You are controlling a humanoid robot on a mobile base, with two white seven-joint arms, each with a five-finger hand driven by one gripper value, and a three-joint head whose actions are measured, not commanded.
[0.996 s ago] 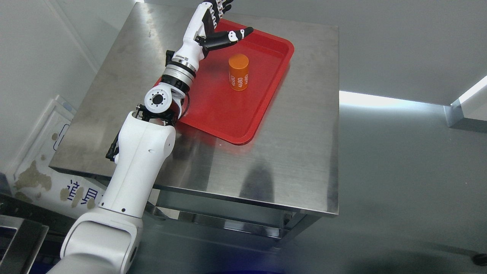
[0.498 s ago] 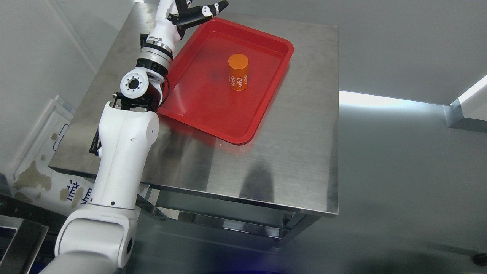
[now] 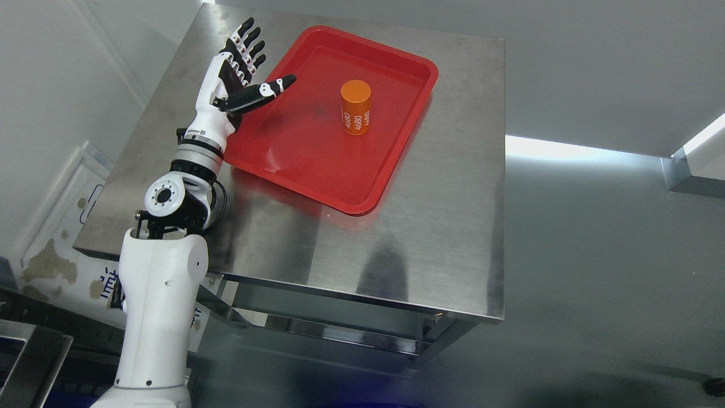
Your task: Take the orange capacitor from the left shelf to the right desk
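An orange capacitor (image 3: 355,107), a cylinder with white "4680" print, stands upright in a red tray (image 3: 294,161) on a steel table. My left hand (image 3: 244,71) is open with fingers spread and thumb pointing right, over the tray's left rim. It holds nothing and is well to the left of the capacitor. My right arm is out of view.
The steel table (image 3: 430,226) has bare surface to the right of and in front of the tray. The grey floor lies to the right. A white wall and a worn white panel (image 3: 62,238) are on the left.
My left arm has drawn back toward me and to the left, from over the tray's far left part to its left rim. The hand stays open. The capacitor has not moved.
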